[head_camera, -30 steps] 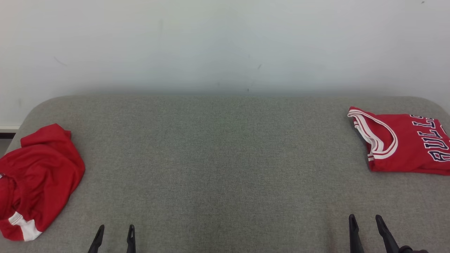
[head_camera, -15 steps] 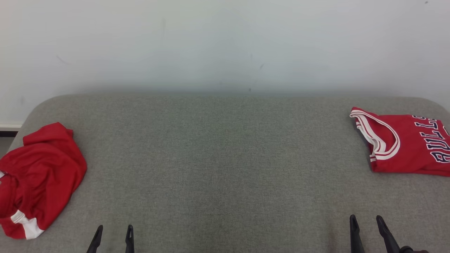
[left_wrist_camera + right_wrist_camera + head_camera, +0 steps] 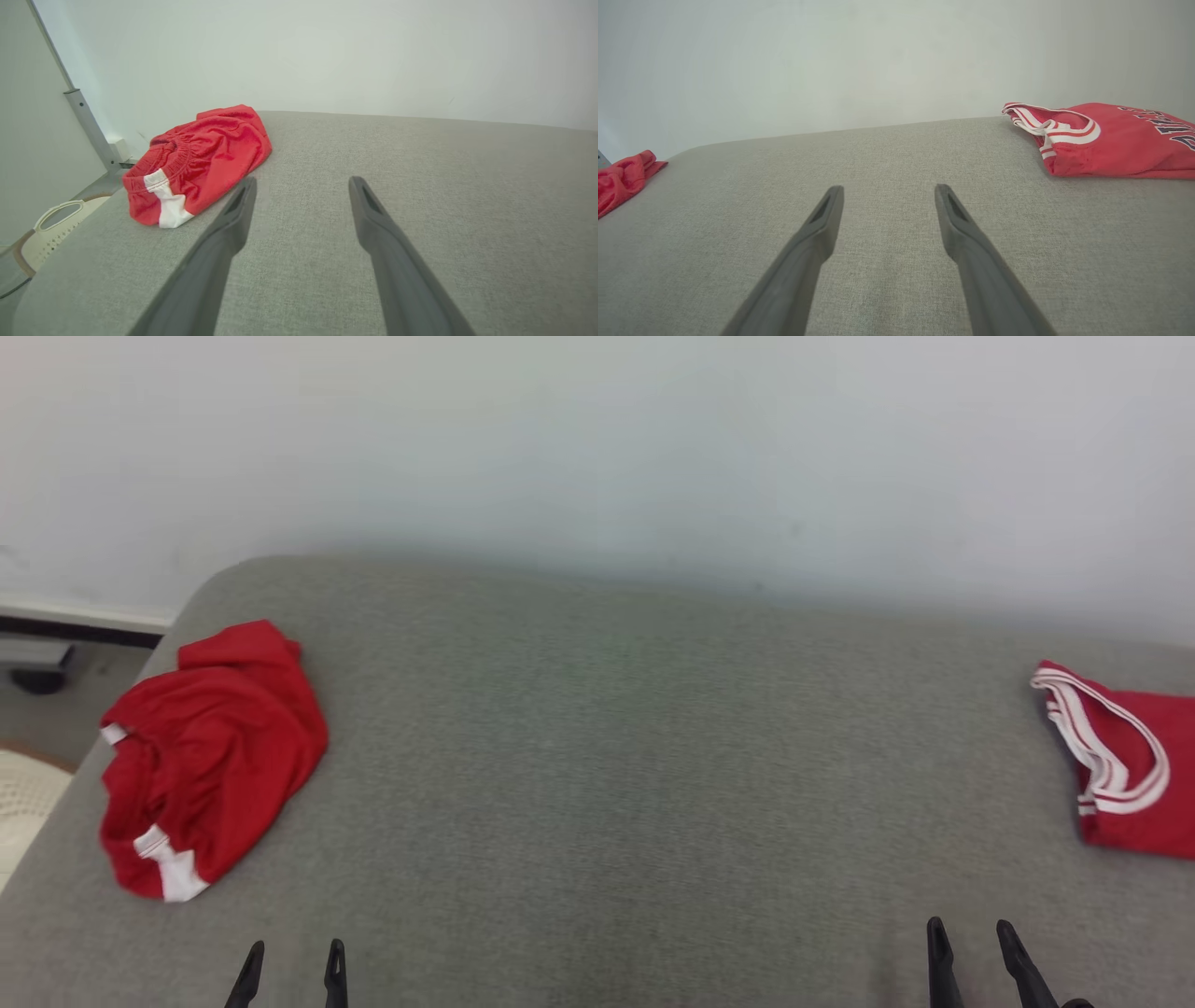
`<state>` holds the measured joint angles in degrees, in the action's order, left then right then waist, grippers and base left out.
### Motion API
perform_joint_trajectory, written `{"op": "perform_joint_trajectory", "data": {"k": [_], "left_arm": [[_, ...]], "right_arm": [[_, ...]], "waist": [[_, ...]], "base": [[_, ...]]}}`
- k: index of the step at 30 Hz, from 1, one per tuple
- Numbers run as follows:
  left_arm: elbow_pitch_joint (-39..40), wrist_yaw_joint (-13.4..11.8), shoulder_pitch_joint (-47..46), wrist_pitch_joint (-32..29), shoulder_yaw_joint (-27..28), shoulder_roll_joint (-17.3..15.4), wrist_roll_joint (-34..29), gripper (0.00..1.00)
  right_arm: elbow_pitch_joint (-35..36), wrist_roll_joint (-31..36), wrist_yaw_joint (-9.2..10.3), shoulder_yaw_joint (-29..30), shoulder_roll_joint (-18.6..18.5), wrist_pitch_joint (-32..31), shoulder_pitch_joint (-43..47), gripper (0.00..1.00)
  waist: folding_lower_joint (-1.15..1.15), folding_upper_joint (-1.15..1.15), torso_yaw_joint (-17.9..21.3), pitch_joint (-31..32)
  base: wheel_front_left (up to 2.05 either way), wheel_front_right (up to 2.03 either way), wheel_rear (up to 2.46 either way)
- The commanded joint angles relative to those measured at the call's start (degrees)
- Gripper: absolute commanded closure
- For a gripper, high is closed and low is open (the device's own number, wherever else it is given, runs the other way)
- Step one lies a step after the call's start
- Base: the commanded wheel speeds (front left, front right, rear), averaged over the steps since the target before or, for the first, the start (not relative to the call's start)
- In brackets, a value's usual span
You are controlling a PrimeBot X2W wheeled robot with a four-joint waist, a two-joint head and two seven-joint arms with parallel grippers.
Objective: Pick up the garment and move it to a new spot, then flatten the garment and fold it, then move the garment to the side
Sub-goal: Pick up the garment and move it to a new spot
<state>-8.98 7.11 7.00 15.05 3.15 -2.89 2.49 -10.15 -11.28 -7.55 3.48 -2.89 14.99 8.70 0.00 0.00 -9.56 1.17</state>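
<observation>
A crumpled red garment (image 3: 210, 756) with white trim lies at the left end of the grey padded table (image 3: 616, 775). In the left wrist view the garment (image 3: 201, 161) sits ahead and to the left of my fingers; in the right wrist view a corner of it (image 3: 621, 179) shows at the far left. My left gripper (image 3: 291, 952) stands open at the near edge, to the right of the garment and apart from it, with nothing between its fingers. My right gripper (image 3: 966, 933) stands open at the near right, empty.
A folded red jersey (image 3: 1134, 770) with white-striped trim lies at the table's right end, cut off by the view's edge; the right wrist view shows the jersey (image 3: 1111, 140) with dark letters. A pale basket (image 3: 56, 228) stands on the floor beyond the table's left end. A white wall runs behind.
The head camera has turned to the left, so both clothes sit further right in the picture. Neither garment has visibly moved on the table.
</observation>
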Motion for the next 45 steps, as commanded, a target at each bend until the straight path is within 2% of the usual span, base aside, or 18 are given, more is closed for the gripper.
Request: {"op": "perform_joint_trajectory", "data": {"k": [1,12,20,28,35,39,45], "left_arm": [[-0.2,0.07,0.71,0.2,0.1,0.02,-0.09,0.0],[-0.89,0.3,1.0,0.19,1.04,-0.51,-0.52,0.0],[0.05,-0.36,1.37,0.19,2.92,-0.28,0.4,0.0],[-0.03,-0.48,1.95,0.2,3.71,-0.07,0.51,0.0],[-1.17,-0.16,-1.18,0.2,3.49,-0.06,1.48,0.0],[-2.42,-0.1,-4.8,0.2,4.31,-0.06,2.6,0.0],[-5.99,0.27,-15.01,0.18,6.45,-1.58,4.44,0.0]], "right_arm": [[-0.09,-0.5,0.09,-0.02,0.03,0.22,0.83,0.0],[-0.87,-1.2,0.1,-1.72,0.01,0.22,0.73,0.0],[-1.42,-0.29,0.09,-4.15,-0.01,0.22,-1.74,0.0],[-2.04,-0.46,0.09,-4.61,0.0,0.22,-2.33,0.0],[-1.24,-0.83,0.09,-3.44,0.01,0.22,-1.08,0.0],[-0.5,0.32,0.09,-4.04,-0.01,0.22,-2.85,0.0],[0.84,2.55,0.09,-3.57,-0.05,0.22,-6.85,0.0]], "waist": [[0.0,0.0,-4.7,0.57],[0.0,0.0,-16.5,1.59],[0.0,0.0,-19.01,-0.06],[0.0,0.0,-18.97,-0.1],[0.0,0.0,-18.14,0.0],[0.0,0.0,-14.7,-2.23],[0.0,0.0,-8.11,-7.85]], "base": [[0.0,0.0,0.0],[0.0,0.0,0.0],[0.0,0.0,0.0],[0.0,0.0,0.0],[0.0,0.0,0.0],[0.0,0.0,0.0],[0.0,0.0,0.0]]}}
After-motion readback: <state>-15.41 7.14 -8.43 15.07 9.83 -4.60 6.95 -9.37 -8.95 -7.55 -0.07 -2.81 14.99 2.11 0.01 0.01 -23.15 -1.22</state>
